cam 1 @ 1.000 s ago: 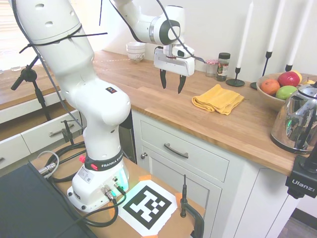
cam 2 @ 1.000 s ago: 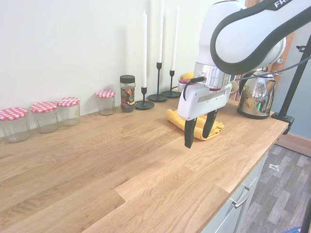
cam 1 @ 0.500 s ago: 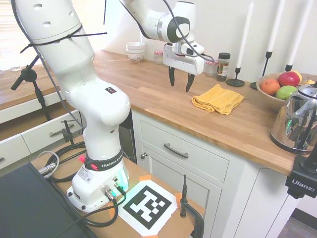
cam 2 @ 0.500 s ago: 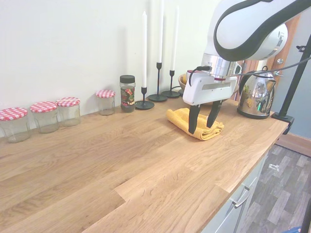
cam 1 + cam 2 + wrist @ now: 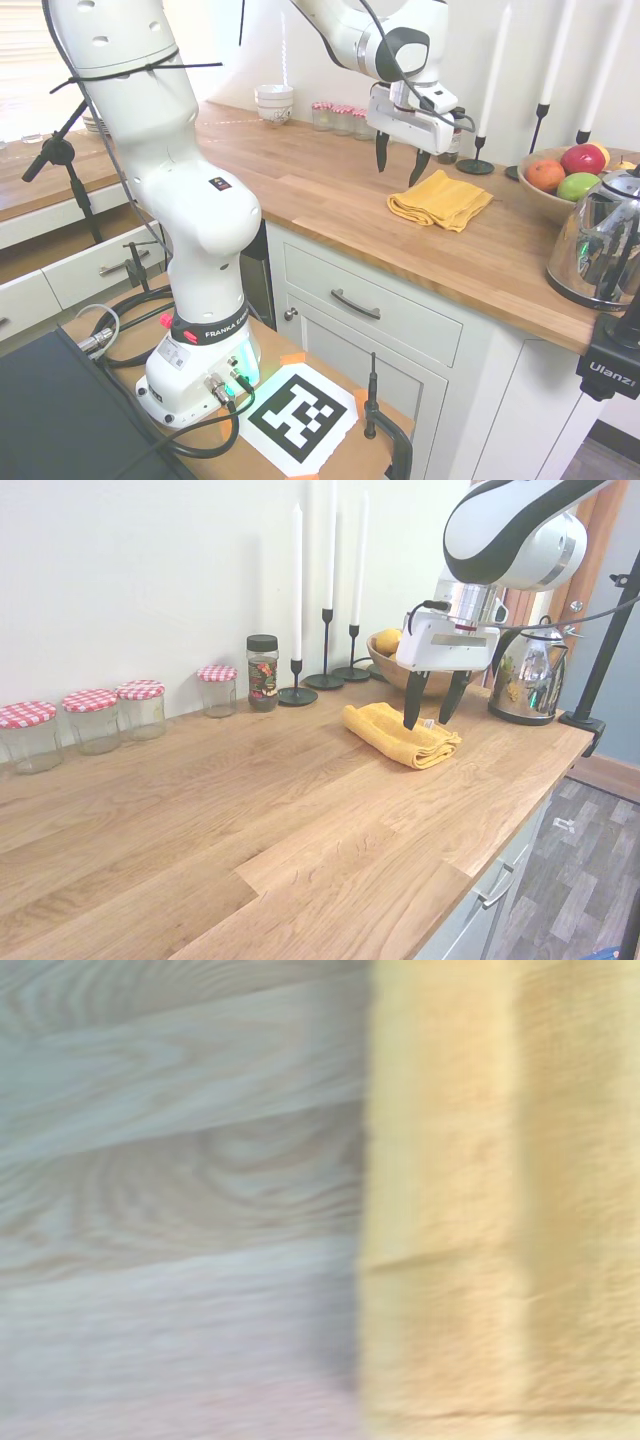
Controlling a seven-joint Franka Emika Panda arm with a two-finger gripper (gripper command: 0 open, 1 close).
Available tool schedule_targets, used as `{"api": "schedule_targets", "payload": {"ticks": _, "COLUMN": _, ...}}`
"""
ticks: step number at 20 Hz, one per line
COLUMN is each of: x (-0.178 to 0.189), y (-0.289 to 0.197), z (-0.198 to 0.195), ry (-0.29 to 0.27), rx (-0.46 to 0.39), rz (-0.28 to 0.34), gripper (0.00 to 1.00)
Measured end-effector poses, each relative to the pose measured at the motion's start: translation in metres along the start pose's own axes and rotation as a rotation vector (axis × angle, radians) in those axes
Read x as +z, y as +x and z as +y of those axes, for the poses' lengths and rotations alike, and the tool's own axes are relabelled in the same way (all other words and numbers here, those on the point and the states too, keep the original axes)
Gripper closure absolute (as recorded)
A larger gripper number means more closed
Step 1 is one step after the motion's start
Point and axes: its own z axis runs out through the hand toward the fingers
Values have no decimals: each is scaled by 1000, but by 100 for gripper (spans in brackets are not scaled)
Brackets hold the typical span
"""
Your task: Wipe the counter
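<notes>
The counter (image 5: 320,195) (image 5: 250,820) is a long butcher-block wooden top on white drawer cabinets. A folded yellow cloth (image 5: 440,199) (image 5: 400,735) lies on it about midway from front to back. My gripper (image 5: 398,168) (image 5: 432,710) hangs open just above the cloth's near end, fingers pointing down, holding nothing. In the wrist view the yellow cloth (image 5: 500,1200) fills one side and the bare wood of the counter (image 5: 180,1200) the other.
Red-checked lidded jars (image 5: 90,718) and a spice jar (image 5: 262,672) line the wall. Black candlesticks (image 5: 325,645) with white candles, a fruit bowl (image 5: 570,180) and a steel kettle (image 5: 600,245) stand beyond the cloth. White bowls (image 5: 274,103) sit at the far end.
The gripper has travelled along the counter from bare wood to above the yellow cloth, staying open. The cloth has not moved.
</notes>
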Motion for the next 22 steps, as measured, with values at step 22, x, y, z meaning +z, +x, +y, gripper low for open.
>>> {"api": "schedule_targets", "payload": {"ticks": 22, "x": 25, "y": 87, "z": 50, "ry": -20, "rx": 110, "rz": -39, "gripper": 0}}
